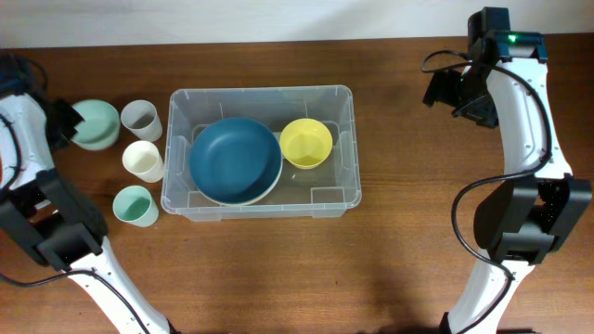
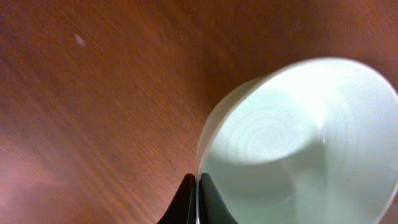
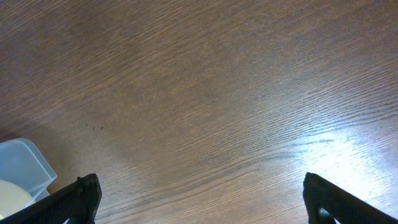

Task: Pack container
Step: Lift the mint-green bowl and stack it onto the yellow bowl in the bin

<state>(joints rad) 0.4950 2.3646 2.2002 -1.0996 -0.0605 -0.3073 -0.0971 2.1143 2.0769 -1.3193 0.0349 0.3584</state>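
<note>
At upper left of the overhead view, the left gripper (image 2: 196, 190): status? asks K.

M.: Fingers nearly together. The wrist view suggests they pinch the rim of the pale green bowl (image 2: 298, 143). It reads as a grip, but I can't be certain. At upper right the right gripper (image 3: 211, 196) is spread wide with nothing between its fingers, over bare table (image 3: 199, 93).

K.: And the container (image 1: 260, 90)?

M.: Centre of frame, to the right of the left gripper, its long axis running left to right. Inside sit a blue bowl (image 1: 237, 160) and a yellow bowl (image 1: 306, 142). The grey cup (image 1: 141, 119), cream cup (image 1: 144, 160) and teal cup (image 1: 135, 206) stand in a column just beside its left wall.

K.: So the carry?

M.: My judgement: the left arm is nearer. The bowl goes rightward in frame, over the cups, and must clear the rim.
</note>
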